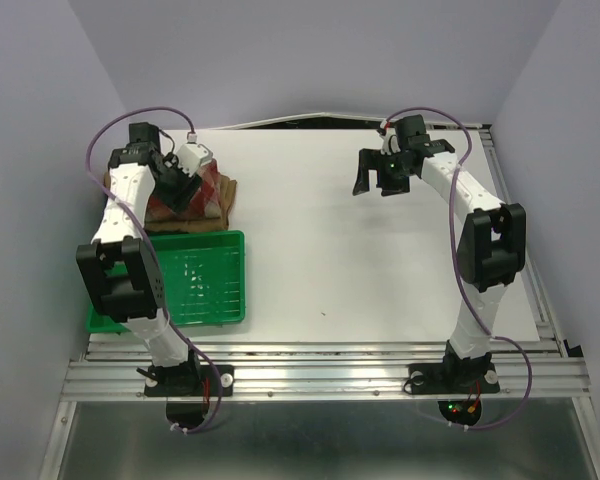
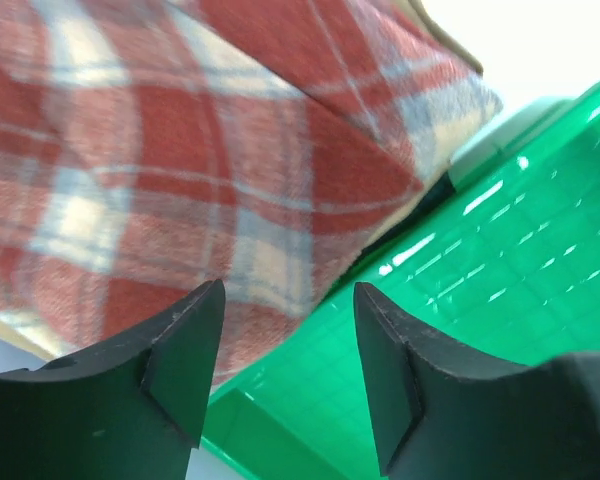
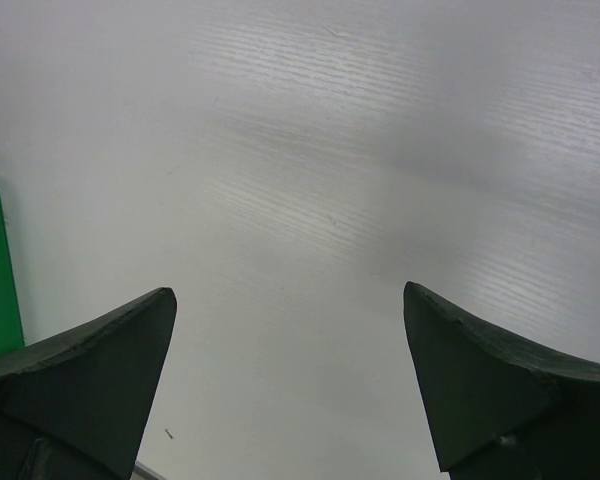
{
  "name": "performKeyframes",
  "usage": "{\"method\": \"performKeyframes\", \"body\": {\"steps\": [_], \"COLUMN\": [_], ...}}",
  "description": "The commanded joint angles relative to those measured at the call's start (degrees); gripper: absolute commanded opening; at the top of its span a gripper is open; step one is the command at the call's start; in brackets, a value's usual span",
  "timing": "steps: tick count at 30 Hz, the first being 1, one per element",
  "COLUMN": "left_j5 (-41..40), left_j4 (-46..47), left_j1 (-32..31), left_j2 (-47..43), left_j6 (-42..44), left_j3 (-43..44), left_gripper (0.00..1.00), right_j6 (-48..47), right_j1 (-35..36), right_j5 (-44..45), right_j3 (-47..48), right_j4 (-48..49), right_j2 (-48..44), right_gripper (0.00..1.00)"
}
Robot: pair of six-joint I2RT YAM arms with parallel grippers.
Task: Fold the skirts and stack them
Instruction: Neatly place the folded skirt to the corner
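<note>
Skirt pile (image 1: 216, 196), plaid skirt (image 2: 180, 150) on top, lies just behind the green tray (image 1: 215, 290), at its far rim. Left gripper (image 2: 288, 300) hangs right over it, jaws part-open, empty. Right gripper (image 3: 288, 295) is well right of the tray, wide open, empty. Left arm's job, I'd say.

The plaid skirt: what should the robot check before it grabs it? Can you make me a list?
1. Left gripper open: ok, jaws apart, nothing between them.
2. Plaid skirt in front of it: ok, it fills about half the left wrist view.
3. Fingers touching the cloth: cannot tell.
4. Right gripper free: ok, open over the table, holding nothing.
5. Green tray apart from the skirt: cannot tell, it lies close beside the skirt's edge.
</note>
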Motion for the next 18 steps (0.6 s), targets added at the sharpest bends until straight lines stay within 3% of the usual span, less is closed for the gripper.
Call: {"method": "performKeyframes", "body": {"steps": [1, 4, 5, 7, 11, 18], "left_j5": [9.71, 12.28, 12.46, 13.24, 12.64, 5.17], "left_j4": [1.37, 7.24, 9.28, 14.45, 20.63, 26.61], "left_j1": [2.98, 4.13, 4.13, 4.04, 2.03, -9.65], "left_j2": [-2.12, -5.19, -7.12, -8.89, -10.21, -6.79], "left_j6": [-6.12, -12.44, -14.29, -20.50, -28.79, -38.56], "left_j3": [6.82, 8.07, 7.89, 7.10, 6.31, 3.15], "left_gripper": [0.66, 0.69, 0.84, 0.99, 0.99, 0.99], "right_j6": [-2.19, -3.87, -4.31, -5.10, -5.19, -5.10], "right_j1": [-0.21, -0.21, -0.21, -0.82, -2.93, -8.99], "right_j5": [-0.49, 0.65, 1.00, 2.41, 3.47, 3.73], "right_j3": [0.91, -0.14, -0.41, -2.07, -6.89, -20.41], "right_j4": [-0.28, -0.19, -0.19, 0.51, 2.53, 6.84], "right_j2": [-2.72, -4.48, -4.92, -6.85, -10.19, -20.47], "right_gripper": [1.00, 1.00, 1.00, 1.00, 1.00, 1.00]}}
